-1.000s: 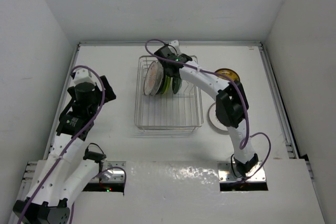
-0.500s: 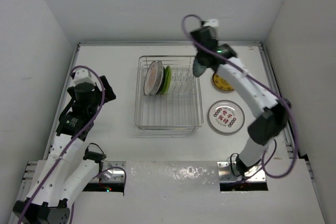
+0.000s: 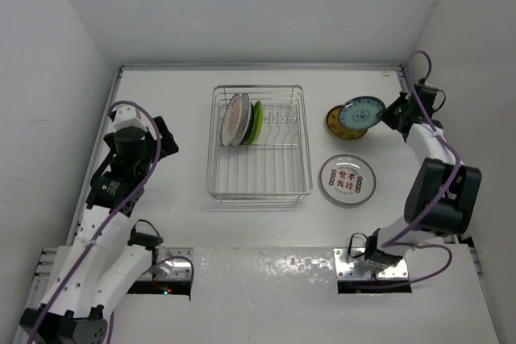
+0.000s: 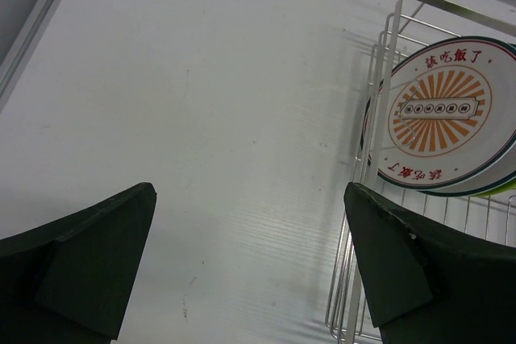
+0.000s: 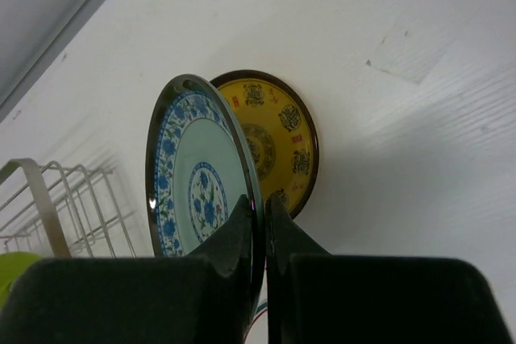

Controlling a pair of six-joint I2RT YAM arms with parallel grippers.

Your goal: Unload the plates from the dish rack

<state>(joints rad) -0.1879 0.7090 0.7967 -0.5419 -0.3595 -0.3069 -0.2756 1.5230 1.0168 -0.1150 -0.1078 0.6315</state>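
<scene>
The silver wire dish rack (image 3: 258, 173) stands mid-table. Two pale patterned plates (image 3: 235, 119) and a lime green plate (image 3: 256, 121) stand upright in its far left part. My right gripper (image 3: 393, 113) is shut on the rim of a blue-patterned plate (image 3: 362, 113), held tilted over the yellow-gold plate (image 3: 338, 122) lying on the table. In the right wrist view the gripper (image 5: 264, 213) pinches the blue plate (image 5: 197, 179) in front of the yellow plate (image 5: 282, 138). My left gripper (image 3: 164, 136) is open and empty, left of the rack (image 4: 379, 159).
A white plate with red marks (image 3: 347, 179) lies flat on the table right of the rack. The left wrist view shows an orange-sunburst plate (image 4: 447, 114) behind the rack wires. White walls enclose the table on three sides.
My right arm has lifted the blue plate out of the rack and swung it right, over the yellow plate. The left arm has not moved.
</scene>
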